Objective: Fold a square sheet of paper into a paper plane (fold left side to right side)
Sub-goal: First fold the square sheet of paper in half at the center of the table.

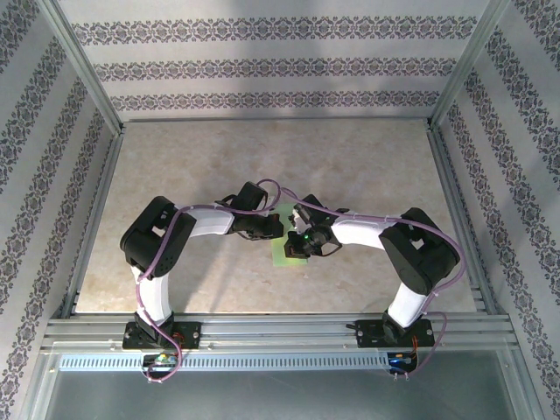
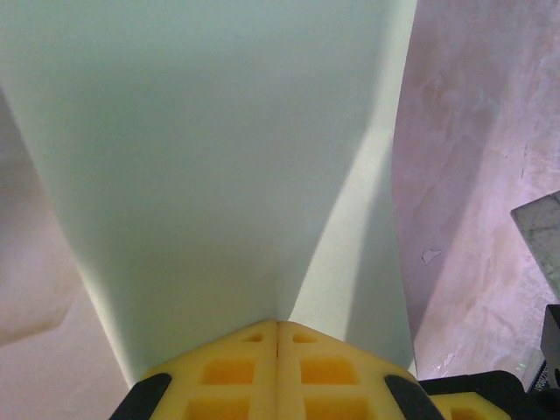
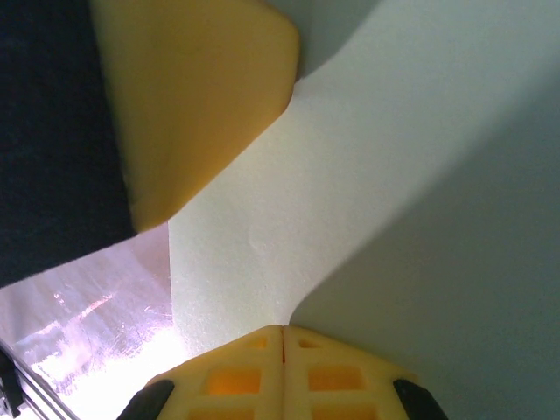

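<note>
Paper (image 2: 219, 157) lies beneath left tool (image 2: 278, 325), right tool (image 3: 282, 329).

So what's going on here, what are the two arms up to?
Both arms reach in over the middle of the table, where a pale green sheet of paper lies under them. The left gripper and the right gripper are each shut, with their tips right at the paper. A bend or crease runs out from each set of tips. I cannot tell whether they pinch the sheet or only press it. It is not yet a plane.
</note>
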